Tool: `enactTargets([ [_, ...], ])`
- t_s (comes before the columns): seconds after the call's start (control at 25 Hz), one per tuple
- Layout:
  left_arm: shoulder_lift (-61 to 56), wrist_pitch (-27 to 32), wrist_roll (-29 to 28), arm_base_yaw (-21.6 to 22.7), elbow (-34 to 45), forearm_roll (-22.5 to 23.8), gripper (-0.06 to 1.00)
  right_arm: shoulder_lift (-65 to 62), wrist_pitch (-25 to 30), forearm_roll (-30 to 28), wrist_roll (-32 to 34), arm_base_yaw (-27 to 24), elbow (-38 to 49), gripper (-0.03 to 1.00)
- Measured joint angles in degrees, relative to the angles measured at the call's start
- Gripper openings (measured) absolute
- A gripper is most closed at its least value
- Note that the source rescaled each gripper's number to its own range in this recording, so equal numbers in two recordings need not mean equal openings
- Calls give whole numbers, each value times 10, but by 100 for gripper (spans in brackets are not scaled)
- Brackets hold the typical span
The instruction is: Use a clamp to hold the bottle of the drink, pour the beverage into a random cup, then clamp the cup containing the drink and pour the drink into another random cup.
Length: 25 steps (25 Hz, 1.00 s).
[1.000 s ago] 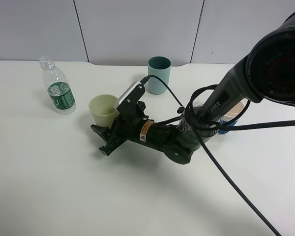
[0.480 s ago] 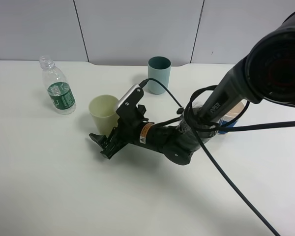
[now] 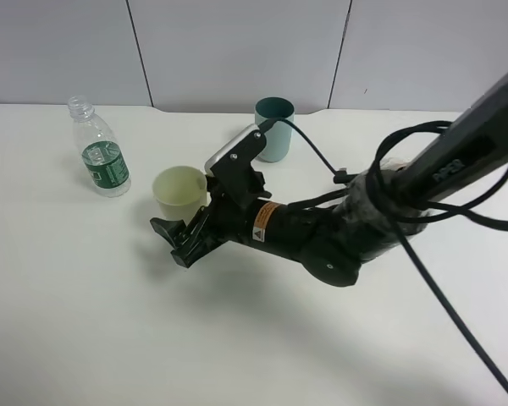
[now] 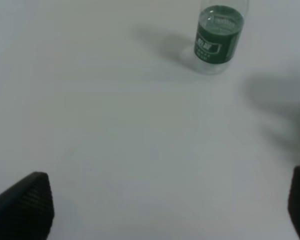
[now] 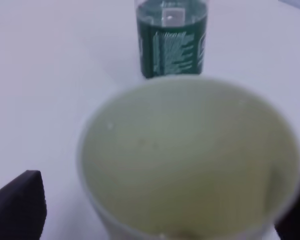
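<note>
A clear bottle [image 3: 97, 149] with a green label stands uncapped at the far left; it also shows in the left wrist view [image 4: 220, 36] and the right wrist view [image 5: 171, 39]. A pale yellow-green cup [image 3: 179, 191] stands upright right of it. My right gripper [image 3: 173, 239] reaches across from the right and is open at this cup. In the right wrist view the cup [image 5: 190, 155] fills the gap between the fingers of that gripper [image 5: 155, 215]; I cannot tell whether they touch it. A teal cup [image 3: 274, 128] stands behind. My left gripper [image 4: 160, 205] is open and empty over bare table.
The right arm [image 3: 339, 241] and its looping black cables [image 3: 423, 211] lie across the middle and right of the white table [image 3: 85, 321]. A grey wall [image 3: 237, 51] runs along the table's back edge. The left arm is out of the exterior view.
The right arm has risen slightly and its wrist has tipped up a little. The gripper stays open at the pale cup. Cups and bottle have not moved.
</note>
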Motion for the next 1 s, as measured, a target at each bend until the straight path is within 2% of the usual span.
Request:
enactTargets([
  [0.24,0,0,0,0,0,0,87,-102,60,43,-7,0,74,90],
  [0.6,0,0,0,0,0,0,87,-245,173,45,-34,-3,89,90],
  [0.8,0,0,0,0,0,0,87,-307,208,41,-42,-35,89,90],
  [1.0,0,0,0,0,0,0,87,-361,267,4,-63,-108,89,90],
])
